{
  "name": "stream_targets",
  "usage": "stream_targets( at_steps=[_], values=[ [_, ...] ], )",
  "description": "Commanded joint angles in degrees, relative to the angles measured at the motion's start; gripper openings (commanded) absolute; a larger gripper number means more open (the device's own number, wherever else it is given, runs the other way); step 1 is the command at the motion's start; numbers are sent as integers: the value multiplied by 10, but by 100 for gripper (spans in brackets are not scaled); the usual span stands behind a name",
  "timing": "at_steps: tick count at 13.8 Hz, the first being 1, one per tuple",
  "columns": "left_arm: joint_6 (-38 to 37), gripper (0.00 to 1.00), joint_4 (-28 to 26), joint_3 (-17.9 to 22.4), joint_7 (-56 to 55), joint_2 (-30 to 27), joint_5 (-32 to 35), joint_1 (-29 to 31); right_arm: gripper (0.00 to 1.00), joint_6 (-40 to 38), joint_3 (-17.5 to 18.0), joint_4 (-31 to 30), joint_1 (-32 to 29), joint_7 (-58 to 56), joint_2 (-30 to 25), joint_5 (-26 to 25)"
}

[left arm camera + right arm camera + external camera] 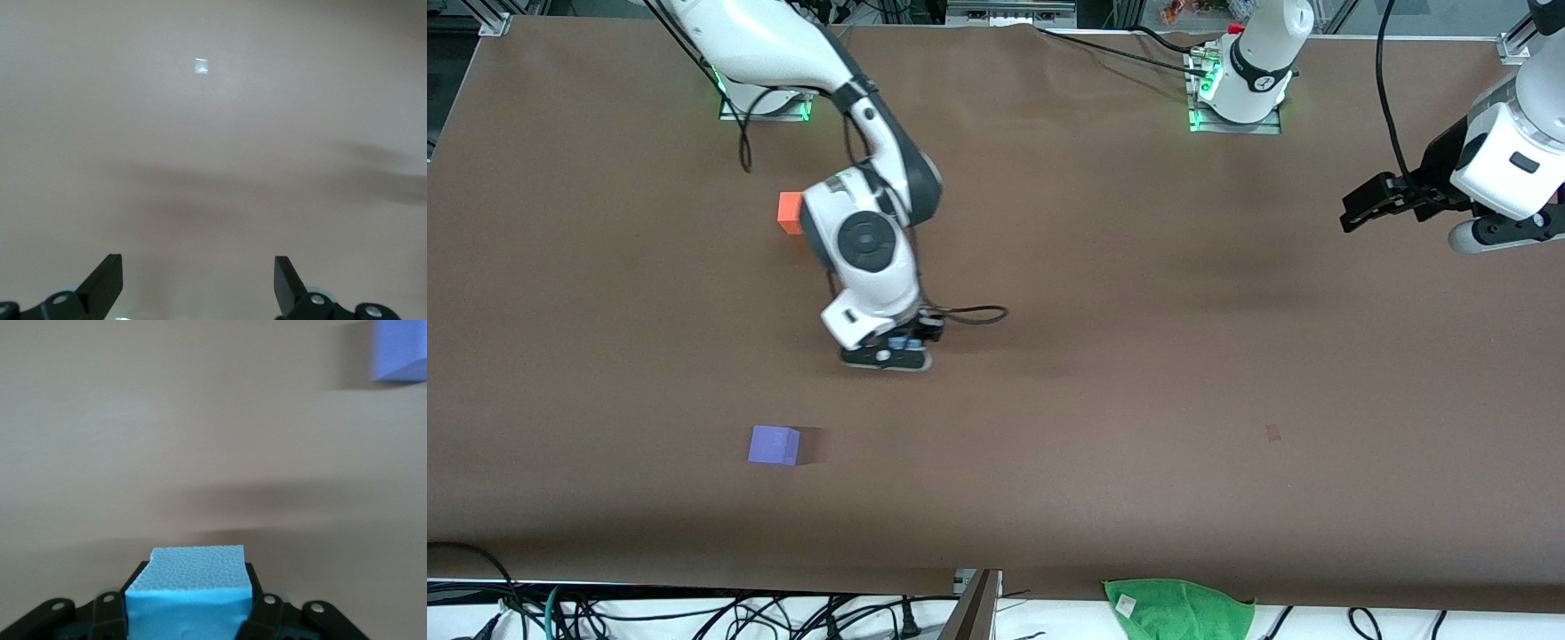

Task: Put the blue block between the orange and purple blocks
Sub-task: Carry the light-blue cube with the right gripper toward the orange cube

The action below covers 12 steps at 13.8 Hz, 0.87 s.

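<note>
My right gripper (896, 348) is shut on the sky-blue block (190, 593), well above the table. It is over the brown mat between the two other cubes, a little toward the left arm's end from them. The orange block (789, 213) sits farther from the front camera, partly hidden by the right wrist. The purple block (774, 444) (399, 350) lies nearer to that camera. My left gripper (1356, 213) (198, 267) hangs open and holds nothing, over the left arm's end of the table, where that arm waits.
A brown mat (1138, 356) covers the whole table. A green cloth (1178, 609) lies at the table's edge nearest the front camera. A small pale mark (1272, 433) (201, 66) shows on the mat. Cables (974, 314) trail from the right wrist.
</note>
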Motion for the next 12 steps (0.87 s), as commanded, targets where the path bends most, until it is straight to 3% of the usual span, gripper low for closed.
stream_targets(
  at_steps=[1,5,9,12],
  values=[
    [-8,100,17,-2,5,11,-21,7,41,32,-30,-111,1,-49,-73,0],
    [-10,100,19,-4,2,14,-18,5,41,69,-81,-201,-6,-113,-118,4],
    [-12,100,18,-4,1,14,-16,7,41,155,-85,-292,-50,-206,-133,78],
    [-11,100,19,-4,-2,20,-35,5,41,217,-85,-327,-56,-212,-127,84]
  ],
)
